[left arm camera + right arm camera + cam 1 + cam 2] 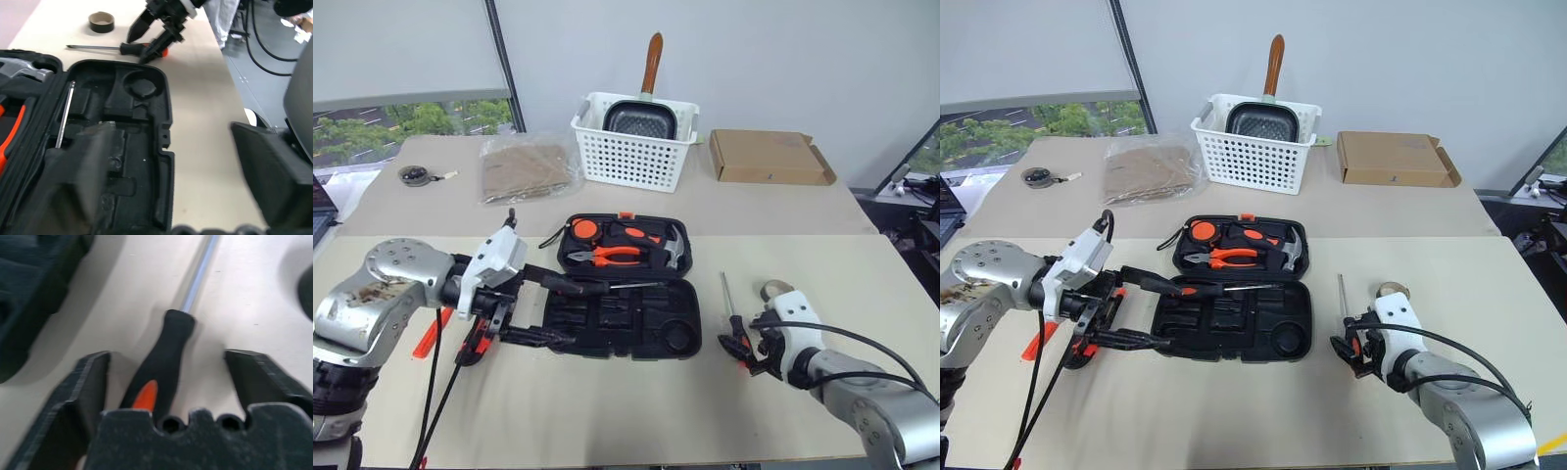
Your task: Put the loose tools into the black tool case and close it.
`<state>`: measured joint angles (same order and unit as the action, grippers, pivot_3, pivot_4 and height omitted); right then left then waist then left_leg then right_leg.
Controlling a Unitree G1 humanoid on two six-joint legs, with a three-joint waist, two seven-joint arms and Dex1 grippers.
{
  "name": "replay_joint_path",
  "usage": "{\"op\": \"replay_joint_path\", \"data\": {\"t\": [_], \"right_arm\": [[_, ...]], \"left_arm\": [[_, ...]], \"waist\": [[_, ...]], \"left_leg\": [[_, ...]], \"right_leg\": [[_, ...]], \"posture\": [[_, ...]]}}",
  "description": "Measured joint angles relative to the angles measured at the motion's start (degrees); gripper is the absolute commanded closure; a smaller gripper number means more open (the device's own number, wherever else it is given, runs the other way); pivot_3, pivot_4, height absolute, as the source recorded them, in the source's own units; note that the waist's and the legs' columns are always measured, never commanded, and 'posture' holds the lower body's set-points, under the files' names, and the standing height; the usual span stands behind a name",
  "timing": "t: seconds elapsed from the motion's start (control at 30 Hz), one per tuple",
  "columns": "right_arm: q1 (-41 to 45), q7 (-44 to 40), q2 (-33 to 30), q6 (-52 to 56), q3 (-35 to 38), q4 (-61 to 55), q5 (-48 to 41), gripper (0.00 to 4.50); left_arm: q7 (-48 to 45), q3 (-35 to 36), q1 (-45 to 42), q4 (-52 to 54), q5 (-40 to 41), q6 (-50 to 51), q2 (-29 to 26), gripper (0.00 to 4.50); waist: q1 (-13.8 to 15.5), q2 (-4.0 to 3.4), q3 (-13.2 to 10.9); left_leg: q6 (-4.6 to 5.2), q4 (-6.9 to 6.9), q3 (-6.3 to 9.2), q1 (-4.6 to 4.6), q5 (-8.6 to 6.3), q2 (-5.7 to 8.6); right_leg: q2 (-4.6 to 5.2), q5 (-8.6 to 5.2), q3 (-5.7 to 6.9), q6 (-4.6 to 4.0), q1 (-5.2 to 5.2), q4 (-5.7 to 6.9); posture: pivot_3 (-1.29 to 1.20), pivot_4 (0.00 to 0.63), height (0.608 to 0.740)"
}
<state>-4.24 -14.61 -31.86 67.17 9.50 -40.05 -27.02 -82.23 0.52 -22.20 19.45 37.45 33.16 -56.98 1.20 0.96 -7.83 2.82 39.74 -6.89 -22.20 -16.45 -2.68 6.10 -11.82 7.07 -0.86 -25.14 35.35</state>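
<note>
The left pincer hangs with its two black fingers spread apart and nothing between them, at the left edge of the flat black plastic clamshell tool case, which lies open on the pale beige tabletop. A black-and-orange-handled screwdriver lies across the near half of the case, handle toward the left pincer, steel shaft running along the hinge line. That near half shows moulded recesses, among them a round one at its right end. The far half carries orange-handled pliers and a chrome-headed hammer.

The right pincer sits low over the tabletop to the right of the case, its fingers parted on either side of a second black-and-orange-handled screwdriver. They straddle the handle without pressing on it. The shaft points away from the robot. A small tan tape ring rests just beyond this pincer.

On the left, near the left arm, a thin red-orange tester screwdriver lies on the tabletop, and another orange-and-black piece lies beside it, too hidden by the arm to name.

Further back stand a white slotted basket holding a dark square pan with a wooden handle, a crumpled clear plastic bag, and a flat brown cardboard box. Behind are a white wall and a window showing trees.
</note>
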Motion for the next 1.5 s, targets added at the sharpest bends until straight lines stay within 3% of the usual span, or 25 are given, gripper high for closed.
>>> {"op": "replay_joint_path", "data": {"t": [0.17, 0.4, 0.5, 0.7, 0.87, 1.0, 1.13, 1.33, 1.4, 1.5], "right_arm": [[2.15, 1.00, 2.07, 2.53, 0.42, 0.12, -0.28, 3.54], [10.37, 3.40, 3.44, 4.07, 3.14, 2.47, 0.64, 3.62], [15.09, -1.11, -2.45, -1.05, 2.40, 4.44, 1.29, 3.62], [19.64, -17.36, -8.87, -18.91, -6.47, 8.05, 2.77, 3.62], [30.16, -37.22, -10.13, -44.26, -22.98, 23.92, 11.78, 3.62], [36.81, -45.96, -7.94, -55.28, -29.15, 36.38, 16.62, 3.62], [39.92, -52.07, -6.60, -61.72, -32.39, 45.19, 19.70, 3.62], [42.29, -54.36, -2.77, -61.80, -32.82, 49.25, 21.24, 3.62], [42.29, -54.58, -2.02, -61.28, -32.89, 49.77, 21.54, 2.61], [42.29, -54.61, -0.92, -60.22, -32.86, 49.78, 21.54, 1.75]], "left_arm": [[-0.76, -0.07, 0.00, 0.03, -0.11, -0.25, -0.01, 0.00], [1.42, 0.72, 1.07, 0.44, 0.87, -0.10, 0.94, 0.00], [5.05, 3.95, 4.07, 0.83, 1.19, -0.02, 2.08, 0.00], [10.37, 10.79, 10.05, -0.02, 1.06, 0.10, 2.34, 0.00], [12.30, 17.93, 18.71, 0.79, 1.22, 0.67, 2.15, 0.00], [13.45, 22.11, 22.97, 4.69, 3.31, 2.38, 2.05, 0.00], [15.20, 25.68, 27.17, 8.47, 4.93, 4.27, 2.06, 0.00], [16.88, 28.75, 30.21, 11.50, 6.27, 4.90, 2.07, 0.00], [17.45, 29.32, 30.42, 11.58, 6.74, 5.30, 2.07, 0.00], [17.79, 29.36, 30.41, 11.64, 7.12, 5.74, 2.06, 0.00]], "waist": [[-0.37, 0.00, 0.00], [-0.56, -0.03, -0.02], [-0.68, -0.19, -0.13], [-0.85, -0.17, -0.15], [-1.34, -0.09, -0.26], [-1.08, -0.04, -0.32], [-0.78, -0.05, -0.33], [-0.78, -0.07, -0.34], [-0.70, -0.07, -0.34], [-0.75, -0.08, -0.34]], "left_leg": [[-0.03, 0.00, 0.02, 0.00, 0.02, -0.01], [-0.09, 0.02, -0.01, 0.00, 0.07, 0.02], [-0.11, 0.00, -0.03, 0.02, 0.08, 0.05], [-0.26, -0.03, 0.01, 0.05, 0.16, -0.07], [-0.06, 0.10, -0.08, 0.16, 0.06, -0.03], [-0.35, 0.12, -0.04, 0.16, 0.25, -0.03], [-0.51, 0.11, -0.05, 0.13, 0.34, -0.03], [-0.60, 0.12, -0.02, 0.18, 0.39, -0.04], [-0.62, 0.12, -0.01, 0.19, 0.40, -0.04], [-0.65, 0.12, -0.01, 0.22, 0.41, -0.05]], "right_leg": [[-0.03, 0.00, 0.01, 0.00, -0.01, 0.04], [-0.02, 0.00, -0.04, 0.00, -0.05, 0.11], [-0.02, 0.00, -0.08, 0.00, -0.07, 0.11], [-0.19, -0.04, -0.05, -0.03, -0.04, 0.10], [-0.06, -0.02, -0.13, 0.01, 0.02, 0.19], [0.03, -0.05, -0.07, -0.06, -0.01, 0.35], [0.07, -0.07, -0.04, -0.17, -0.03, 0.43], [0.10, -0.07, -0.02, -0.19, -0.02, 0.52], [0.09, -0.07, -0.02, -0.20, -0.03, 0.55], [0.08, -0.07, -0.04, -0.20, -0.04, 0.60]], "posture": [[0.00, 0.150, 0.700], [0.00, 0.150, 0.700], [0.00, 0.150, 0.700], [0.00, 0.150, 0.700], [0.00, 0.150, 0.700], [0.00, 0.150, 0.700], [0.00, 0.150, 0.700], [0.00, 0.150, 0.700], [0.00, 0.150, 0.700], [0.00, 0.150, 0.700]]}}
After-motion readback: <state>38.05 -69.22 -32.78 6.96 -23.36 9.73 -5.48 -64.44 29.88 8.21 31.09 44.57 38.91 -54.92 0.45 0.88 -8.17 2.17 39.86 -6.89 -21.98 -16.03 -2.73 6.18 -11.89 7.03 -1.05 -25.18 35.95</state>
